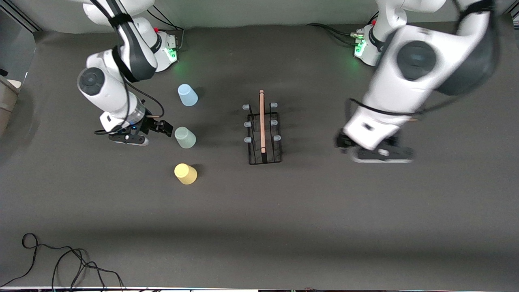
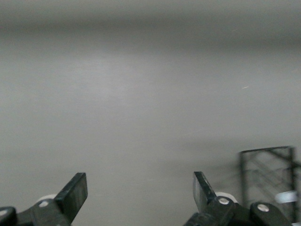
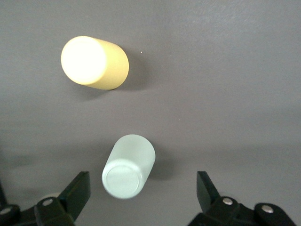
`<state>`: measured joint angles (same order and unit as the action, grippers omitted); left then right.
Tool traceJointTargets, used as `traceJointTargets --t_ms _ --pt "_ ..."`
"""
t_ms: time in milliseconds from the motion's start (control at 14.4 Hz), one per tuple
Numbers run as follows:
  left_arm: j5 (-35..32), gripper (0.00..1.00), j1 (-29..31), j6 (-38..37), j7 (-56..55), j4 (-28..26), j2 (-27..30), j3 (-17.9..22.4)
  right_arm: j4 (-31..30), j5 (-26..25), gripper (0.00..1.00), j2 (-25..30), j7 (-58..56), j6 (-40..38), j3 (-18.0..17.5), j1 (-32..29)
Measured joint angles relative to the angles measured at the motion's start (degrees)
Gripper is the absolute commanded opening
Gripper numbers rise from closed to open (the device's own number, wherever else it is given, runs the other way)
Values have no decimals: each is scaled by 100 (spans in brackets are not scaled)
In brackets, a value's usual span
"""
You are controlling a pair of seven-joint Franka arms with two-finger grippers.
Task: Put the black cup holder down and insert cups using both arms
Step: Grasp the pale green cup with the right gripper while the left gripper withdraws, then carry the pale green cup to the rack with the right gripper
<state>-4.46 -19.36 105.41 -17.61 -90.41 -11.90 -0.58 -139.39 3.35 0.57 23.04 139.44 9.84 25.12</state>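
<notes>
Right gripper (image 1: pixel 156 127) is at the middle left of the front view, just beside the pale mint green cup (image 1: pixel 185 137), and its fingers are spread wide apart with nothing between them. In the right wrist view the right gripper (image 3: pixel 143 190) shows two dark fingers (image 3: pixel 77 190) at the lower edge, and the mint green cup (image 3: pixel 128 165) stands between them without touching either one. The yellow cup (image 3: pixel 94 62) is in the upper left of that picture, apart from the green one.

Going on across the front view, three cups stand in a row, all with the closed bottom up. The light blue cup (image 1: pixel 187 95) is highest in the frame, the mint green one is in the middle, and the yellow cup (image 1: pixel 185 173) is lowest, nearest to the camera. They are apart from each other.

At the centre of the frame the black cup holder (image 1: pixel 264 130) stands upright on the dark table (image 1: pixel 259 227), well apart from the cups. Its wooden rod (image 1: pixel 262 121) runs from top to bottom of the picture, with three pale-blue-tipped prongs (image 1: pixel 247 124) on each side. No cup is on it.

At the middle right, the left gripper (image 1: pixel 379 152) hangs over bare table beside the holder. In the left wrist view the left gripper (image 2: pixel 140 193) has its fingers (image 2: pixel 75 190) wide apart and empty, and part of the holder (image 2: pixel 268 176) shows at the lower right.
</notes>
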Motion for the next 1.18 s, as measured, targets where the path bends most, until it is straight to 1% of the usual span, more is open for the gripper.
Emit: traceJointTargets --t_ms 209,348,487,626,695,765,834,904,974,1182 --pt "309 100 823 -446 1267 3 297 8 -120 1 100 -502 360 574 -11 252" --pt "436 100 1284 -582 1748 -46 550 14 -119 2 100 -799 646 822 -19 482" --pt "443 100 1426 -562 1854 -143 717 14 -117 2 100 -1027 777 936 -27 594" --pt "443 100 1432 -418 1854 -179 739 13 -114 2 100 -1194 777 960 -24 594" --pt "443 100 1443 -354 1854 -211 739 15 -113 2 93 -1243 777 960 -23 593" --pt "442 100 1485 -346 1875 -227 737 18 -112 2 71 -1277 777 960 -23 593" --pt "442 100 1557 -347 1972 -231 737 22 -112 2 35 -1299 777 960 -23 593" --pt "442 100 1635 -357 2097 -231 738 32 -112 2 7 -1305 777 960 -23 593" --pt "442 100 1715 -373 2170 -232 739 36 -106 2 0 -1304 777 961 -25 599" --pt "442 100 1853 -388 2243 -262 756 43 -34 2 0 -1243 796 883 -32 737"
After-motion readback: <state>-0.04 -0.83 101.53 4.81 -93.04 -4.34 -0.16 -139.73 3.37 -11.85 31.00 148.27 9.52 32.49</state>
